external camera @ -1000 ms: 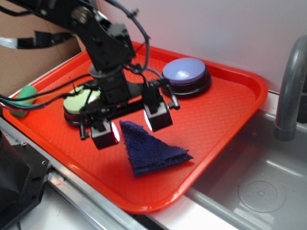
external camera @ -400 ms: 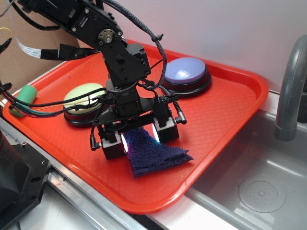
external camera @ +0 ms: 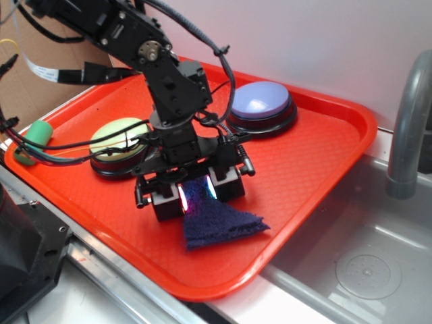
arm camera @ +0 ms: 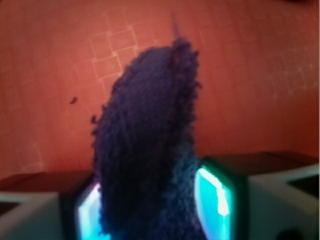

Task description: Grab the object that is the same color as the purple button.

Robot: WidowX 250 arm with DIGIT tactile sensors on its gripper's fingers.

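Note:
The object, a dark purple-blue fuzzy cloth (external camera: 226, 226), lies on the red tray (external camera: 317, 155) at front centre. My gripper (external camera: 196, 196) stands down over its far end, with both lit pads pressed against the bunched fabric. In the wrist view the cloth (arm camera: 150, 135) fills the whole gap between the glowing pads (arm camera: 214, 192), so my gripper (arm camera: 150, 212) is shut on it. The purple button (external camera: 260, 101), lavender-domed on a black base, sits at the tray's back, behind the arm and apart from the gripper.
A light-green-topped button (external camera: 116, 140) sits left of the gripper. A green cylinder (external camera: 37, 135) lies at the tray's left rim. A grey faucet (external camera: 407, 121) and sink basin (external camera: 364, 270) are to the right, and cardboard (external camera: 27, 54) at back left.
The gripper came down over the cloth's far end and its fingers moved together, from wide open a second ago to pinching and bunching the fabric now.

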